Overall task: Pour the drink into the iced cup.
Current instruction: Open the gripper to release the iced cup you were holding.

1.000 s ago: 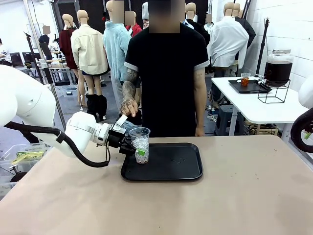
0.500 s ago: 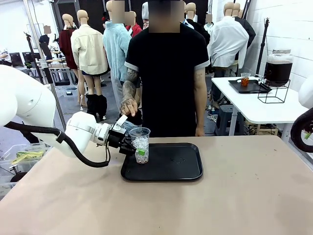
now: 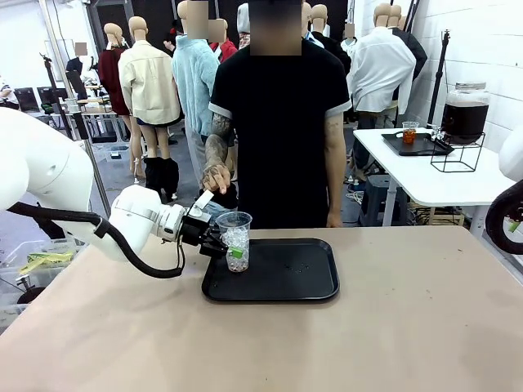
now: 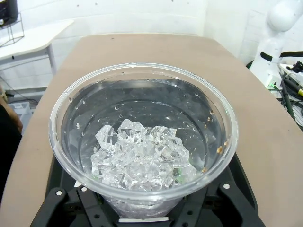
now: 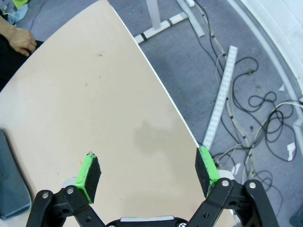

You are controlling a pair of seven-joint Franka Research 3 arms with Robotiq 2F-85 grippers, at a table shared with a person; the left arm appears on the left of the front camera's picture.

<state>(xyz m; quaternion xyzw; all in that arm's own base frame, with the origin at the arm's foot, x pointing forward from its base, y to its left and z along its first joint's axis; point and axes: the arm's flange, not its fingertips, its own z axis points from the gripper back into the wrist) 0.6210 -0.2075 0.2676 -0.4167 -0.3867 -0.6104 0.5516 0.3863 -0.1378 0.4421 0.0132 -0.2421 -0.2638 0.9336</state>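
While you look across the surface (image 3: 384,327), your left gripper (image 3: 232,251) is clamped tight on the iced cup (image 3: 235,233), low on its side. The cup is clear and upright, at the left end of the black tray (image 3: 302,282); I cannot tell if its bottom touches the tray. From the left wrist you look down into the cup and see a pile of ice (image 4: 139,158) at the bottom, with small drops on the inside wall. The drink (image 3: 464,118) is dark brown. It sits in a big glass jar (image 3: 467,87) on a white table (image 3: 425,175) far off at the right, well apart from the cup. Your right gripper (image 5: 149,176) has its green pads (image 5: 89,176) wide apart with nothing between them, above the edge of the surface. A person (image 3: 278,122) stands at the far side, one hand (image 3: 216,177) hanging just above your left gripper.
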